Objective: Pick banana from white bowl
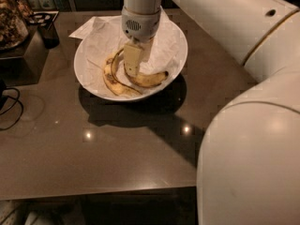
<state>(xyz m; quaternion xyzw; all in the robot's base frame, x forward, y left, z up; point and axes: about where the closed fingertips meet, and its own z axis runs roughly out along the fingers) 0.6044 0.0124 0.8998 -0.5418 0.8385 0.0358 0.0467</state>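
Observation:
The white bowl stands on the far middle of the dark table, lined with crinkled white paper. Two bananas lie in its front half. The plumper yellow banana curves to the right and ends in a dark tip. The thinner, brown-spotted banana lies to its left along the bowl's wall. My gripper hangs straight down from the white wrist into the bowl. It is at the left, stem end of the plumper banana, between the two bananas, and hides that end.
My white arm fills the right side of the view. At the far left stand a dark box, a snack container and a black cup. A black cable lies at the left edge. The table's front edge is near.

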